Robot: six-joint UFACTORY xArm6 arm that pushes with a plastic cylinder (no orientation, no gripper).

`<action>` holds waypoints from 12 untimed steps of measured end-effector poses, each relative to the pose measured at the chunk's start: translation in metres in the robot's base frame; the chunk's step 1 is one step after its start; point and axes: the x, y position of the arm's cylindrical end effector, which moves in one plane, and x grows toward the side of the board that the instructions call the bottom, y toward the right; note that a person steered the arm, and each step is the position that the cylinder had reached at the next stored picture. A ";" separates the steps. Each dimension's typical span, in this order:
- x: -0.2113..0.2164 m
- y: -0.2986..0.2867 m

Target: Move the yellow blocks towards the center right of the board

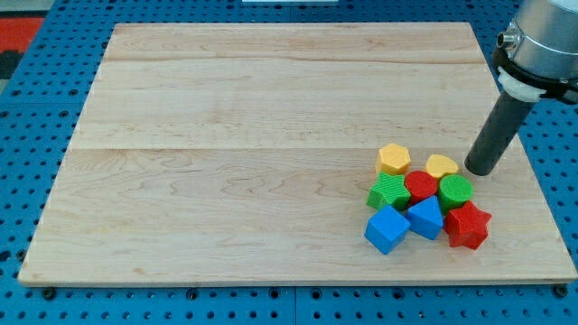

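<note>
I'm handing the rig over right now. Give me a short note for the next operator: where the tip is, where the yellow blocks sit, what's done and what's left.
My tip rests on the board just to the view's right of the yellow heart block, apart from it by a small gap.
The yellow hexagon block and the yellow heart sit at the top of a tight cluster with the green star, red round block, green round block, blue cube, blue wedge-like block and red star.
Done: both yellows lie in the board's right half, slightly below centre.
Left: probably a small nudge up and right, clear of the cluster.

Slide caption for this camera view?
My tip sits just right of the yellow heart block, beside the eight-block cluster.
</note>
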 end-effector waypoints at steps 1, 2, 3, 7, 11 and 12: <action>0.000 0.001; 0.000 0.010; 0.006 0.029; 0.018 -0.056; -0.033 -0.213; -0.051 -0.230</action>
